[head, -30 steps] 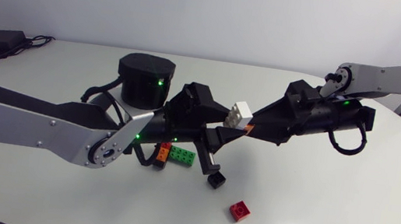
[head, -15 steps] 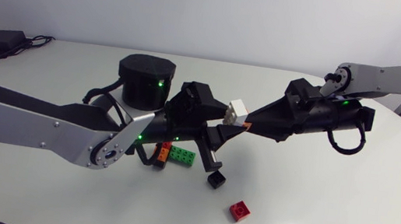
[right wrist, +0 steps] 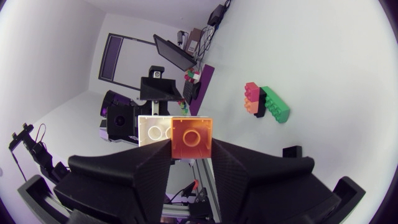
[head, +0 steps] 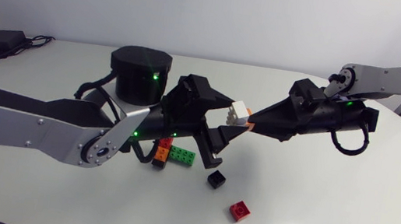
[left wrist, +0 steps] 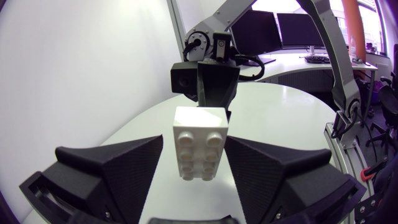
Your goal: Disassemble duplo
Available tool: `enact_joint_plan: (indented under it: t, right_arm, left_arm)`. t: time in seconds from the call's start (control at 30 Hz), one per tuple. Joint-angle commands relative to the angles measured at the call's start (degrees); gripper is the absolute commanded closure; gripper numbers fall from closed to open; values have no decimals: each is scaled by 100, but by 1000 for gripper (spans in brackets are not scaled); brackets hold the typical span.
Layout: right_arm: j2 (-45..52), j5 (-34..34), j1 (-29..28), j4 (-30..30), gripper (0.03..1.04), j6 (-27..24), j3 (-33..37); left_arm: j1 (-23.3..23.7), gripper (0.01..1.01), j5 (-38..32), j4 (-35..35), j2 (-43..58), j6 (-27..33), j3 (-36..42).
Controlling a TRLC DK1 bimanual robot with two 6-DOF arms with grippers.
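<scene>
The two hands meet tip to tip above the middle of the desk (head: 327, 216), the left hand (head: 228, 121) coming from the left and the right hand (head: 258, 122) from the right. The long brick (head: 241, 113) sits between the left hand's fingers, not gripped by them. The small brick (right wrist: 193, 138) adjoins it and is pinched between the right hand's fingers.

On the desk beneath the left hand lies the brick cluster (head: 176, 154). The lone cube (head: 215, 179) lies just right of the cluster and in front of it. The single brick (head: 240, 210) lies farther right and forward, apart from the cube. The drum (head: 139, 74) is part of the left arm.
</scene>
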Motion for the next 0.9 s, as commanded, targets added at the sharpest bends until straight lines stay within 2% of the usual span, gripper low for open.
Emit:
enact_joint_plan:
  t: [0.0, 0.07, 0.1, 0.17, 0.23, 0.47, 0.87]
  right_arm:
    - [-173, -25, -59, -83, 841, -160, -128]
    - [-208, -25, -59, -83, 841, -160, -163]
    - [-226, -25, -59, -74, 841, -160, -181]
    - [-226, -25, -59, -65, 841, -160, -207]
    - [-235, -25, -59, -57, 841, -160, -207]
    - [-261, 18, -86, 75, 839, -160, -365]
    - [-323, 889, -446, 743, 841, -99, -427]
  left_arm:
    - [14, 316, -92, -41, -176, 0, -169]
    - [32, 323, -119, -111, -212, 27, -195]
    - [32, 359, -119, -111, -229, 27, -221]
    - [40, 526, -119, -129, -229, 27, -239]
    - [32, 743, -119, -164, -220, 36, -230]
    - [-21, 785, -110, -296, -300, 132, -186]
    - [-83, 797, 382, -1394, -748, 730, -125]
